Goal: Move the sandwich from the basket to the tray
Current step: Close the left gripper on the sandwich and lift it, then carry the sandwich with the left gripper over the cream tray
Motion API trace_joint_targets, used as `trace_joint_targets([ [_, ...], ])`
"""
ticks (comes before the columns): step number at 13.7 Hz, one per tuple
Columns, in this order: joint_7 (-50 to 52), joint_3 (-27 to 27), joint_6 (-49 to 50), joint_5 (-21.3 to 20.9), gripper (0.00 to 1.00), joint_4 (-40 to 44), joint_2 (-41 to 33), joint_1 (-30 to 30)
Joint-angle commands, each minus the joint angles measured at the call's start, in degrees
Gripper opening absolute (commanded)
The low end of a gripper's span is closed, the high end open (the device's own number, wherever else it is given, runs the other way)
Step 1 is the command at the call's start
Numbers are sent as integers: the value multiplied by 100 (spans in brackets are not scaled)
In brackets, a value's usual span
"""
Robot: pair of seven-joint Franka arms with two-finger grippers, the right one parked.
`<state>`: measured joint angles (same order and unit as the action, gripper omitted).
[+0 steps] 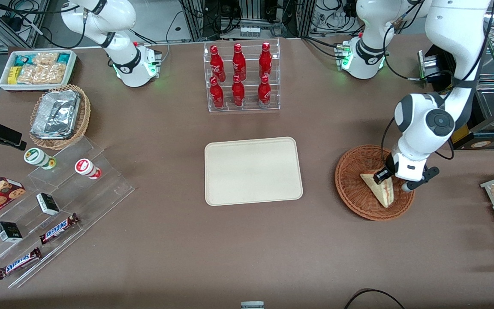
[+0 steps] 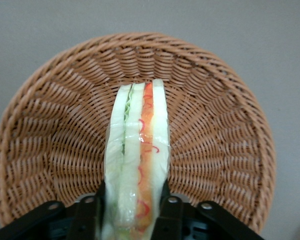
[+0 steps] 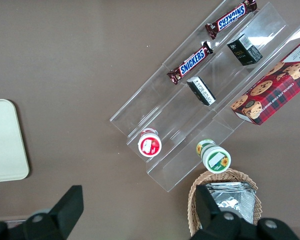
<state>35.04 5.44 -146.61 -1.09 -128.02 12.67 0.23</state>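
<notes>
The basket (image 1: 374, 182) sits on the table (image 1: 247, 240) toward the working arm's end, with the sandwich (image 1: 380, 189) in it. The gripper (image 1: 395, 181) is down in the basket, its 2 fingers (image 2: 92, 220) pressed against the sandwich's flat sides — closed on it. The tray (image 1: 253, 171) lies mid-table, well apart from the basket. A rack of 6 bottles (image 1: 242, 76) stands farther from the front camera than the tray. Toward the parked arm's end lie a stepped clear stand (image 1: 64, 206) with snack bars (image 1: 58, 228) and — farther from the camera — a second basket holding foil containers (image 1: 56, 115).

Woven wicker basket (image 1: 354, 189), film-wrapped sandwich (image 2: 137, 165)
</notes>
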Motion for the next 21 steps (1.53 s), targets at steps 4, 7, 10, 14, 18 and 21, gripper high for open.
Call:
trace_joint_targets([
  [4,518,684,2388,-94,0,1618,-415,-128],
  [7,889,1143,2918,-102,0,2542,15,-539],
  [10,1380,1135,2945,-469,0,3184,559,-1593],
  [14,2190,1135,2901,-1139,0,3940,1561,-2667],
  [18,2208,1117,2779,-1366,0,4162,2116,-3177],
  [21,2472,1100,2112,-1561,0,4162,2528,-3397],
])
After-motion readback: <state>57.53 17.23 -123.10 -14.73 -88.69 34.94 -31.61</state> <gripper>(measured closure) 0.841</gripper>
